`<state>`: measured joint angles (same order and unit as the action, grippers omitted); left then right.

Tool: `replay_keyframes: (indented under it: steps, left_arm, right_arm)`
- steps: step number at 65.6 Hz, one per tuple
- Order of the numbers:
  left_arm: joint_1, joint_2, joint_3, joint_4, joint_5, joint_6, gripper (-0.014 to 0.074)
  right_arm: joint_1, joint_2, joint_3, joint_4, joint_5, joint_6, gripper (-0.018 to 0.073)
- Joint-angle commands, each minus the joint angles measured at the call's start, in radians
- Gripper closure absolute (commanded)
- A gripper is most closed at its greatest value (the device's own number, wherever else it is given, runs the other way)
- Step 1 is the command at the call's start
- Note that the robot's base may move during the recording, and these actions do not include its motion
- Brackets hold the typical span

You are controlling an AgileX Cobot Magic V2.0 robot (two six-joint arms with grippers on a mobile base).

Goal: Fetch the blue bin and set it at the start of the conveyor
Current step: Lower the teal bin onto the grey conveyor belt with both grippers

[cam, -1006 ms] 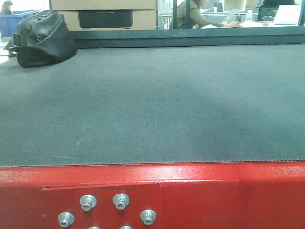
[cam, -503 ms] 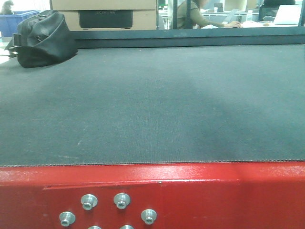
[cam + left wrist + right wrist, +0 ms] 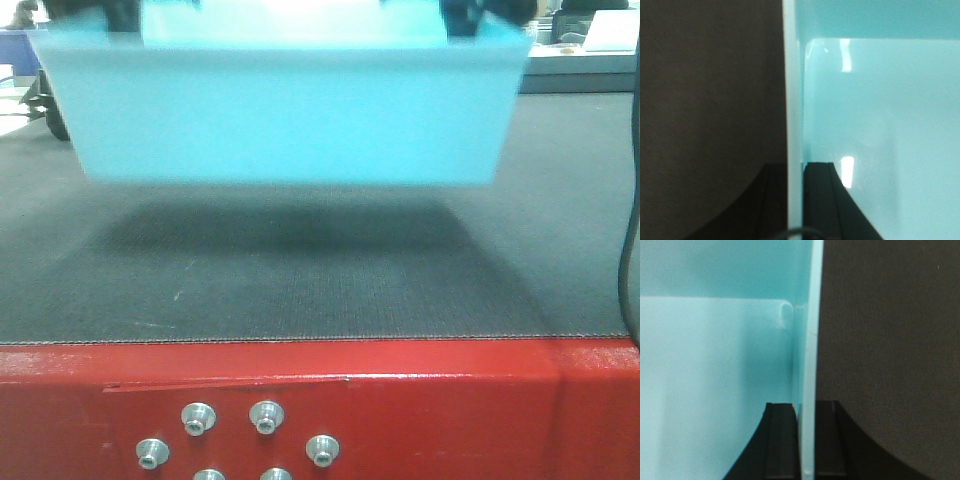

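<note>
The blue bin (image 3: 285, 110), a pale cyan tub, hangs blurred just above the conveyor start, a dark grey belt (image 3: 300, 285) with a red frame (image 3: 420, 400). Its shadow lies on the belt beneath it. My left gripper (image 3: 795, 172) is shut on the bin's left wall (image 3: 794, 100), one finger inside the tub and one outside. My right gripper (image 3: 806, 410) is shut on the right wall (image 3: 810, 330) in the same way. The tub's inside (image 3: 880, 125) looks empty in both wrist views.
Silver bolt heads (image 3: 265, 416) sit in the red frame at the near edge. A black bag (image 3: 52, 112) shows partly behind the bin's left end. A black cable (image 3: 630, 250) hangs down the right side. Desks and white items (image 3: 590, 50) lie beyond the belt.
The blue bin has come into the front view, held by both grippers, and now covers the bag and the background. Its shadow has spread over the belt.
</note>
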<state>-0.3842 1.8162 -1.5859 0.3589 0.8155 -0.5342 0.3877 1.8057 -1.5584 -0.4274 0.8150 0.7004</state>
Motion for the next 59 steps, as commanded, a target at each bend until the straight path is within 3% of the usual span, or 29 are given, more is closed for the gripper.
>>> replay_keyframes:
  steps: [1,26,37,44,50,59]
  left_arm:
    - [-0.030,0.028,-0.002,-0.102,-0.107,0.008,0.0707]
    - [-0.030,0.067,-0.002,-0.106,-0.097,0.008,0.0686]
    - [-0.030,0.067,-0.002,-0.106,-0.079,0.008,0.0400]
    - [-0.030,0.067,-0.002,-0.067,-0.038,0.000,0.0229]
    - [-0.030,0.067,-0.002,-0.007,-0.006,-0.060,0.0150]
    - [-0.030,0.065,-0.002,0.045,0.020,-0.095,0.0141]
  right_arm:
    - [0.020,0.025,-0.007,0.049,-0.166,-0.006,0.0718]
    - [0.020,0.087,-0.007,0.049,-0.216,-0.010,0.0699]
    - [0.020,0.087,-0.007,0.045,-0.201,-0.010,0.0386]
    - [0.010,0.087,-0.024,0.045,-0.130,-0.010,0.0260]
    - [-0.001,0.085,-0.045,0.028,-0.075,-0.010,0.0239]
    - [-0.010,0.069,-0.057,-0.014,-0.051,-0.010,0.0240]
